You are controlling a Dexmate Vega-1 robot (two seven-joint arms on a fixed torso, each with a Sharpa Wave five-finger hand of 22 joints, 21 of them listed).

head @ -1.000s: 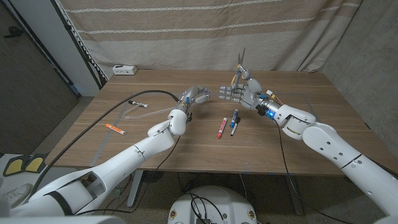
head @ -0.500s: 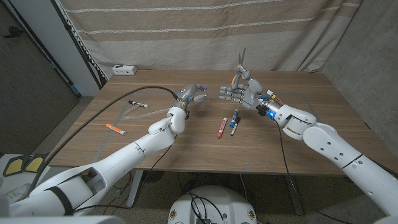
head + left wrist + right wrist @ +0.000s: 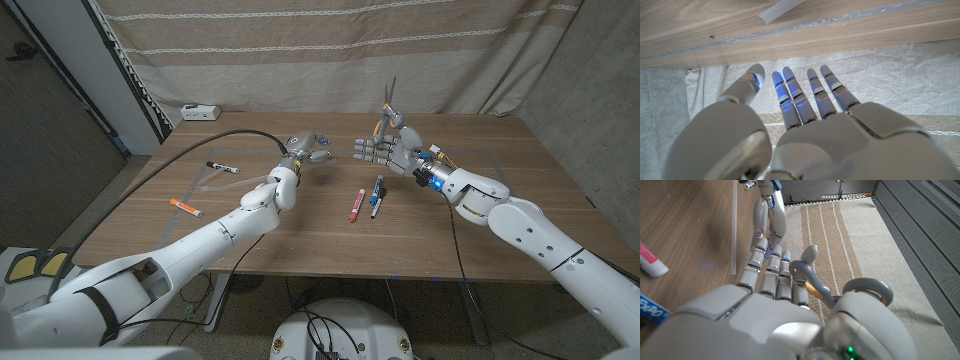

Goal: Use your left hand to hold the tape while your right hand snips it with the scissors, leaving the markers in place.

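Observation:
My right hand point(image 3: 385, 150) hovers above the table's middle and grips grey-handled scissors point(image 3: 387, 105), blades pointing up; the handles point(image 3: 840, 292) sit between thumb and fingers. My left hand point(image 3: 306, 147) is raised just opposite it, fingertips a short gap away. Its fingers point(image 3: 805, 92) are straight and spread, holding nothing. A clear tape strip point(image 3: 733, 230) lies on the wood beside the left hand point(image 3: 767, 207); one end of tape point(image 3: 781, 7) shows on the tabletop. A red marker point(image 3: 355, 205) and a blue marker point(image 3: 377, 196) lie below the right hand.
A black marker point(image 3: 222, 166) and an orange marker point(image 3: 186, 207) lie on the table's left side, near faint tape lines point(image 3: 205, 183). A black cable point(image 3: 190, 160) runs along my left arm. A white power strip point(image 3: 200, 112) sits at the back left corner.
My left hand has stayed at about the same height and drifted back and left, its fingers straightening. The right hand with the scissors has hardly moved. The markers stay put.

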